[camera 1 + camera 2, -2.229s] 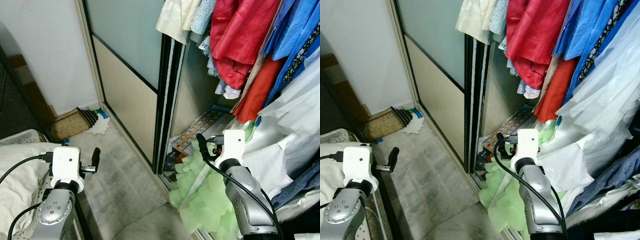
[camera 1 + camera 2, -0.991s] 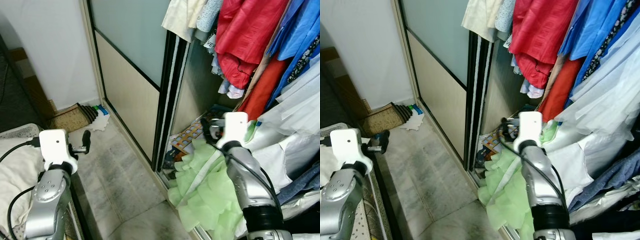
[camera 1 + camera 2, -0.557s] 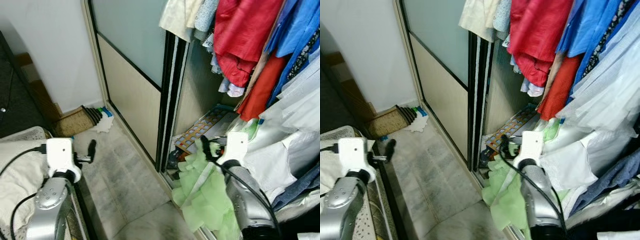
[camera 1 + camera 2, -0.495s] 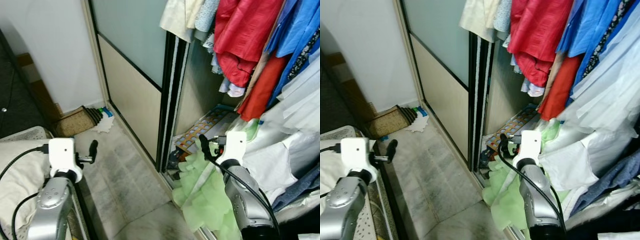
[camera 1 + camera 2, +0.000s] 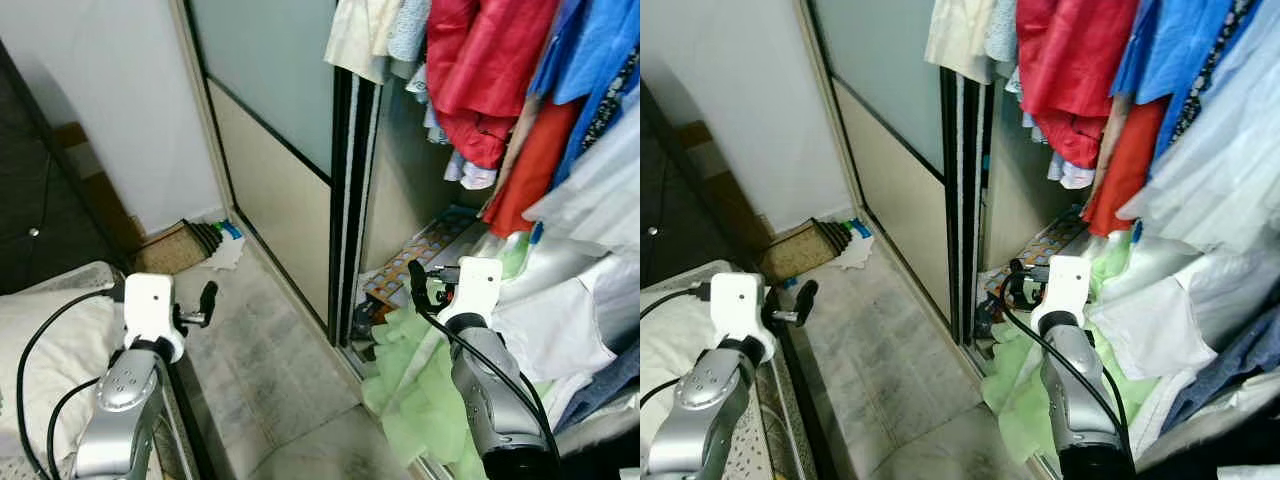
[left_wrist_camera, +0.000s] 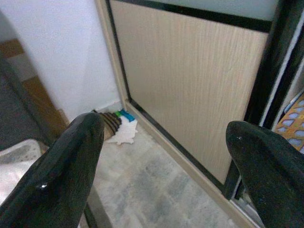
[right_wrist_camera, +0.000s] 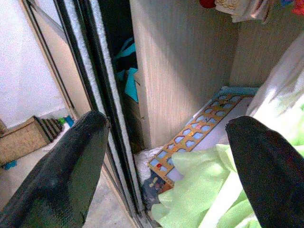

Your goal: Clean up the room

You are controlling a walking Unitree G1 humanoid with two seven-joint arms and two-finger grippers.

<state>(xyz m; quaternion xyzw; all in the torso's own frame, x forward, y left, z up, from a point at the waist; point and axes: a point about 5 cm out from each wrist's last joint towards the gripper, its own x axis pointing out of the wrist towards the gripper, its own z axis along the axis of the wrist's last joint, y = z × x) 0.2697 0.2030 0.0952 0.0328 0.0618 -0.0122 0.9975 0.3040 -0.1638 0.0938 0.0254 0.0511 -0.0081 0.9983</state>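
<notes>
Both claws wide open, empty. Right claw [image 5: 425,287] centre-right by the green cloth [image 5: 420,385] spilling from the wardrobe [image 5: 300,160]; I'd reach low, pinch a thick fold. Left claw [image 5: 205,300] idle, lower left.

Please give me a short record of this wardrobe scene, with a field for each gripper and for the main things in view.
left gripper: open, empty, raised over the floor beside the bed
right gripper: open, empty, at the wardrobe opening above the green garment
green garment: crumpled at the wardrobe's foot, spilling onto the floor
hanging clothes: red, blue and white, on the rail
sliding door: slid left, wardrobe open
puzzle board: orange frame with blue cut-outs, flat on the wardrobe floor
</notes>
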